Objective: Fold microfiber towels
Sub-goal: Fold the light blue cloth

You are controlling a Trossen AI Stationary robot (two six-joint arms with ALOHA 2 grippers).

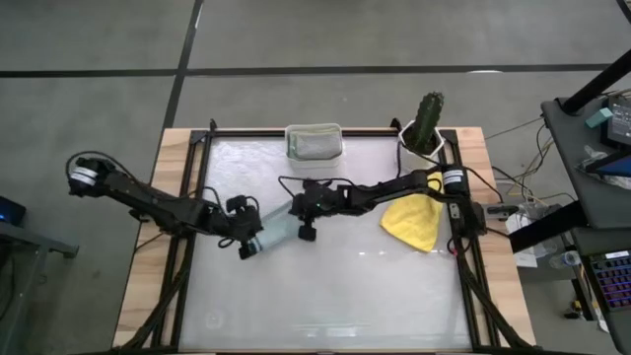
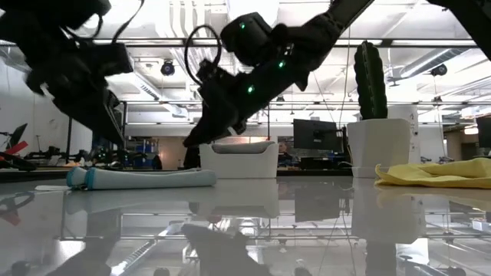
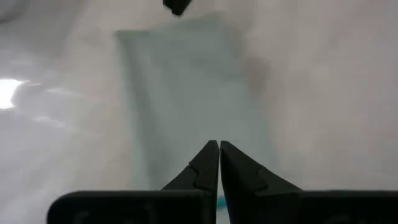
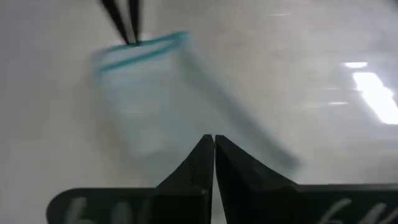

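Note:
A pale blue-grey towel (image 1: 276, 233) lies folded into a narrow strip on the table, also seen in the low view (image 2: 146, 179), with a teal hem (image 4: 140, 48) at its left end. My left gripper (image 1: 245, 247) is shut at that left end. My right gripper (image 1: 307, 231) is shut at the strip's right end. A yellow towel (image 1: 413, 222) lies crumpled at the right. A grey-green towel (image 1: 314, 144) lies in the white tub (image 1: 314, 129). The other towels are out of view. My left gripper's shut fingertips (image 4: 129, 34) stand at the towel's teal hem, coming from above at a slant; they hover clear above it. My right gripper's shut fingertips (image 4: 213, 142) stand over the strip's right end (image 4: 186, 134); I cannot tell whether they touch it. The towel lies flat on the table.
The white tub stands at the table's far edge, with a cactus in a white pot (image 1: 426, 126) at the far right corner. The table's near half (image 1: 325, 296) is bare and glossy. A desk with gear (image 1: 601, 148) stands beyond the right edge.

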